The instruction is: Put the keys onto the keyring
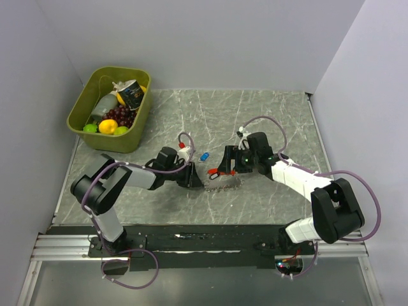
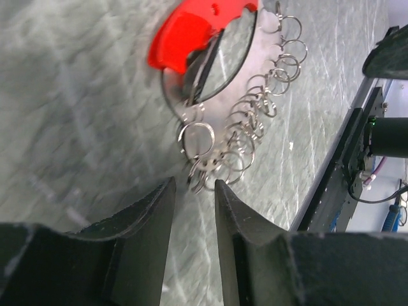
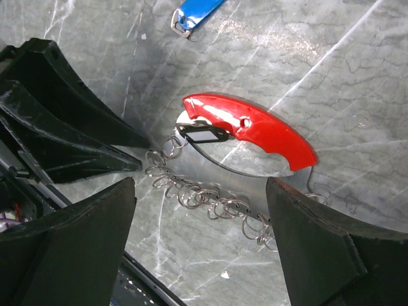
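Note:
The keyring's red curved clip [image 1: 213, 171] lies flat on the marble table, and its silvery chain of rings [image 1: 224, 185] trails toward the near edge. A tiny key with a blue head [image 1: 204, 156] lies just beyond the clip, apart from it. My left gripper [image 1: 193, 177] is low at the clip's left end. In the left wrist view its jaws [image 2: 194, 186] stand narrowly apart, empty, with the end rings [image 2: 203, 167] just past the tips. My right gripper [image 3: 201, 204] is wide open over the red clip [image 3: 255, 131], to the right of the blue key [image 3: 194, 13].
A green bin [image 1: 81, 105] with toy fruit and a can stands at the back left. The left gripper's black fingers [image 3: 64, 134] crowd the left of the right wrist view. Grey walls close in the table on three sides.

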